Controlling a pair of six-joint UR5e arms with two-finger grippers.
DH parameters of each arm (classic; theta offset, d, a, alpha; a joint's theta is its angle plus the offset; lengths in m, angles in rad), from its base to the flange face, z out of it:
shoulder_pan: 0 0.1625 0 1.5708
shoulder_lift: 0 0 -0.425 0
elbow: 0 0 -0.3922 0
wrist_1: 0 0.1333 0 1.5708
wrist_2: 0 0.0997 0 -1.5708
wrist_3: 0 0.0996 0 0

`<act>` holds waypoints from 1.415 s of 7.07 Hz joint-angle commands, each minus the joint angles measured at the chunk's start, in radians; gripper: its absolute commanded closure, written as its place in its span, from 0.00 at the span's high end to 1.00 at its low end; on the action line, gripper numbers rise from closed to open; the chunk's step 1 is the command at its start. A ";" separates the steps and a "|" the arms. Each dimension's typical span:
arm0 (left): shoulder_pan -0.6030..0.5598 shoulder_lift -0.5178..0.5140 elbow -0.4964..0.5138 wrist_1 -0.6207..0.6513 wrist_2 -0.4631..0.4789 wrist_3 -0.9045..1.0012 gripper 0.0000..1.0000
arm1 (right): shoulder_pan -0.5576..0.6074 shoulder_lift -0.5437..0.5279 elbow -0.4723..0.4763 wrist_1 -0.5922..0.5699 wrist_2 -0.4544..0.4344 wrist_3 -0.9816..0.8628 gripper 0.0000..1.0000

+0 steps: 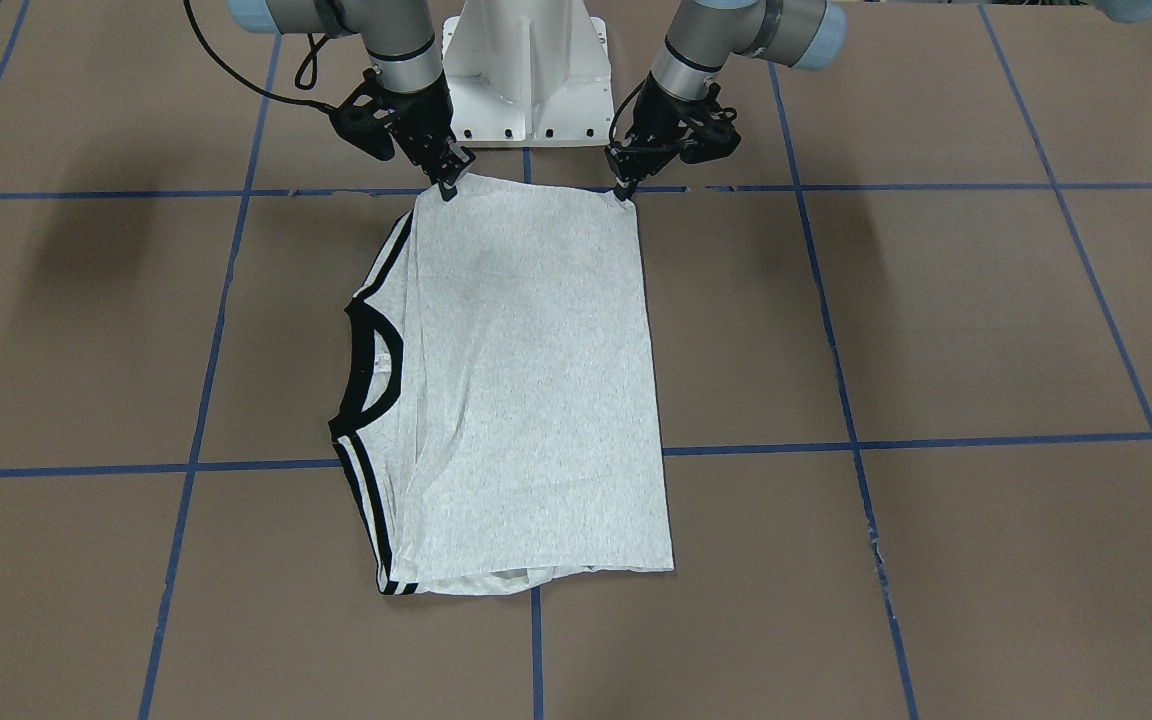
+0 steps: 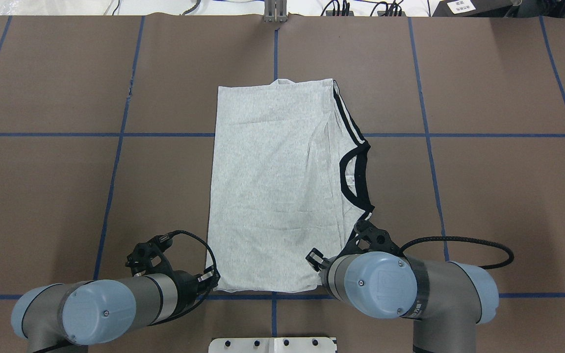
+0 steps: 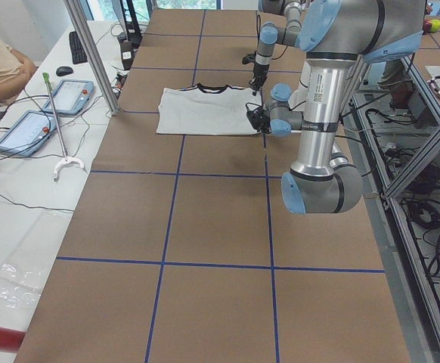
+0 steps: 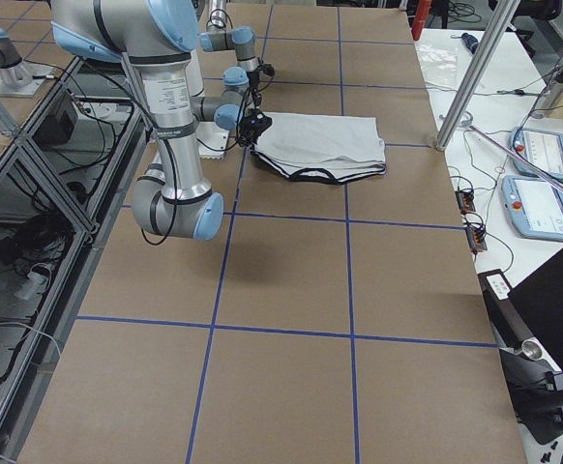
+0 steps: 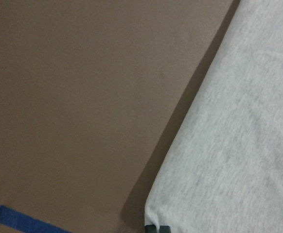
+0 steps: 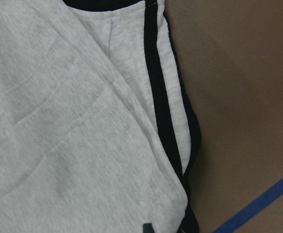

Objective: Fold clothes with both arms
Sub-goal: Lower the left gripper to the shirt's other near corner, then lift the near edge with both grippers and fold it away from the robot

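Grey T-shirt (image 1: pixel 526 400) lay folded flat on the brown bench (image 1: pixel 936 320) across blue tape lines (image 1: pixel 936 441), left hand (image 1: pixel 624 190) and right hand (image 1: pixel 448 188) each clamped on a corner nearest the white pedestal (image 1: pixel 526 80), far-edge label (image 2: pixel 460 6) was too small to read

**Six cameras around one table**

One fixed camera sits across the table (image 1: pixel 936 330) from the robot, facing its white base (image 1: pixel 526 70) and looking steeply down. Another looks forward and down from behind, over the left arm (image 2: pixel 115 304) and right arm (image 2: pixel 410 289). Both take in the whole shirt (image 1: pixel 536 400), from opposite edges. Two more stand well back at the table's left and right ends, looking along it. The wrist cameras sit very close over the shirt's corners at the robot's edge, the left on a plain corner and the right on a striped one.
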 commanded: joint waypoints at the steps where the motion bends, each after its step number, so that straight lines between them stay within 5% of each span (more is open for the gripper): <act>1: -0.007 0.011 -0.079 0.005 -0.008 0.003 0.00 | 0.002 -0.002 0.001 0.000 0.000 0.000 0.00; 2: -0.007 0.023 -0.125 0.020 -0.009 0.003 0.00 | 0.003 -0.004 0.018 -0.003 -0.002 0.002 0.00; 4: -0.005 0.013 -0.275 0.142 -0.011 0.002 0.00 | 0.005 -0.109 0.213 -0.014 0.033 0.015 0.00; 6: -0.034 -0.025 -0.345 0.276 -0.095 0.002 0.00 | 0.023 -0.136 0.325 -0.014 0.043 0.057 0.00; 7: -0.129 -0.061 -0.321 0.294 -0.106 0.022 0.00 | 0.107 -0.115 0.308 -0.014 0.061 0.052 0.00; 9: -0.305 -0.191 -0.172 0.311 -0.222 0.141 0.00 | 0.294 0.026 0.120 -0.011 0.243 0.034 0.00; 10: -0.359 -0.202 -0.152 0.310 -0.247 0.173 0.00 | 0.346 0.046 0.097 -0.012 0.245 -0.001 0.00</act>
